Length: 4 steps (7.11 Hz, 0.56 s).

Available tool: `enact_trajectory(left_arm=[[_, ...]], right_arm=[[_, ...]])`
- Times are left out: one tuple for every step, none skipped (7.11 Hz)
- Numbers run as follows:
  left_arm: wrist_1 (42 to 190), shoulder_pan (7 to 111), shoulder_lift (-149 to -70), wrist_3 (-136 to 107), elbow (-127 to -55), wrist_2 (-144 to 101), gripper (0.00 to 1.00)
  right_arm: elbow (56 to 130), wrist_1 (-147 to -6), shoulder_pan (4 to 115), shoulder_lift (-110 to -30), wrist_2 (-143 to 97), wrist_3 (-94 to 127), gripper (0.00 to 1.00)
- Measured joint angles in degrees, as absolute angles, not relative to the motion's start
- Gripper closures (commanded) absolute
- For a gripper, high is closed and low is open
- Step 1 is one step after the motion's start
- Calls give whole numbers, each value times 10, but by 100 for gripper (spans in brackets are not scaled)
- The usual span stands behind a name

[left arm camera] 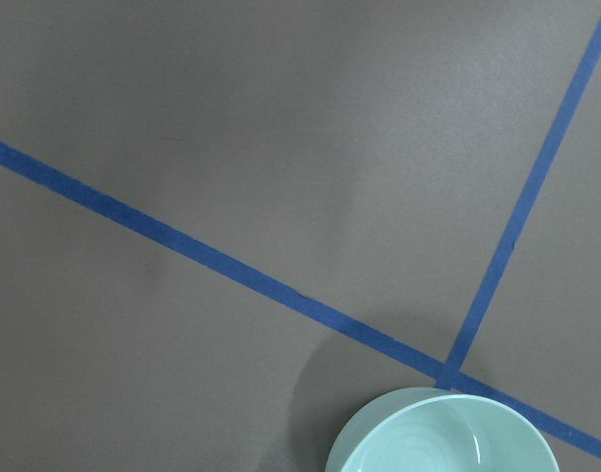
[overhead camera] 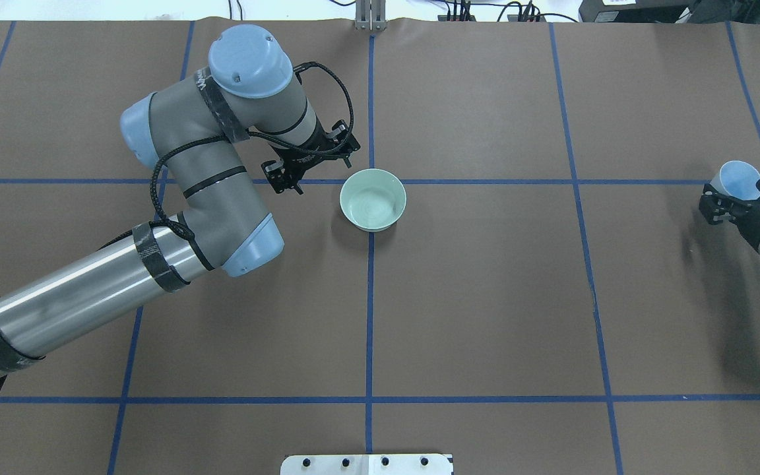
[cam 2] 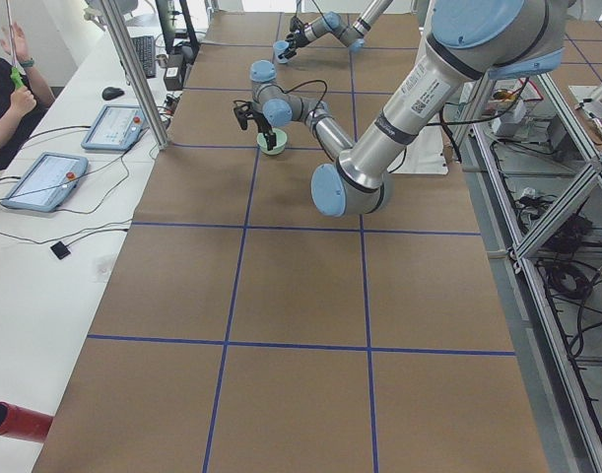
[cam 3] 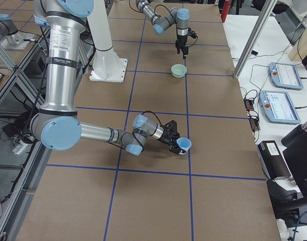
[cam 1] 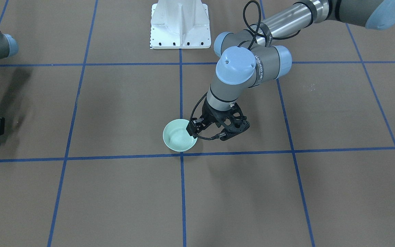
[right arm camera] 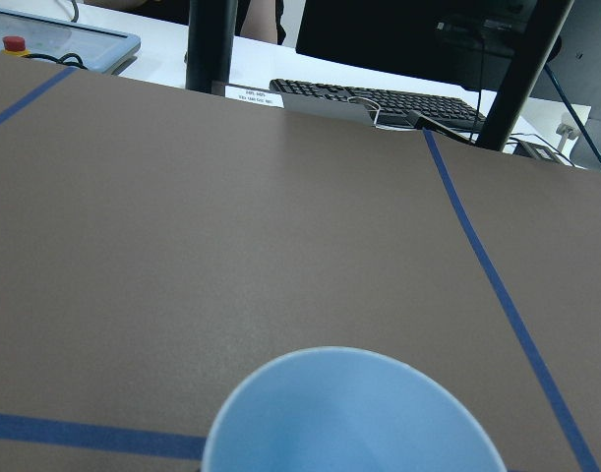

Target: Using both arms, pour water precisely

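Reaches the left arm (overhead camera: 208, 178) from the robot-left side out over the middle of the brown worktop (overhead camera: 485, 297). Bends it sharply at the wrist joints, directly above the left hand (cam 3: 183, 50). Points that hand straight down, just beside the pale green bowl (overhead camera: 373, 199), on the bowl's robot-left side, apart from its rim. Carries nothing visible in that hand; its fingers are spread wide.

Finds the bowl upright at a crossing of the blue tape lines (overhead camera: 485, 181), in front of the white pedestal (cam 1: 180, 24). Cannot tell whether the bowl contains water.

Lays the right arm (cam 3: 98, 133) low and nearly level over the robot-right end of the worktop. Grasps a light blue cup (overhead camera: 740, 179) in the right hand (cam 3: 177, 142), fingers clenched on the cup's sides, mouth facing up. Cannot tell whether the cup's base touches the worktop. Places cup and right hand well apart from the bowl and the left hand.
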<state>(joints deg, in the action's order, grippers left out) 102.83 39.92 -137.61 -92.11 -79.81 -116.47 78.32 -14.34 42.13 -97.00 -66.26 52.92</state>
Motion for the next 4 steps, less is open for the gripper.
enact_trajectory(left_arm=[[1028, 400, -1376, -921, -799, -1165, 0], [1028, 403, -1376, -921, -802, -1166, 0], [1028, 408, -1376, -921, -807, -1168, 0], [1028, 415, -1376, -920, -813, -1169, 0]], right_arm=[[785, -143, 447, -963, -701, 512, 100], [787, -143, 478, -954, -750, 491, 100], [790, -143, 511, -938, -802, 468, 100], [795, -145, 532, -920, -838, 451, 100]])
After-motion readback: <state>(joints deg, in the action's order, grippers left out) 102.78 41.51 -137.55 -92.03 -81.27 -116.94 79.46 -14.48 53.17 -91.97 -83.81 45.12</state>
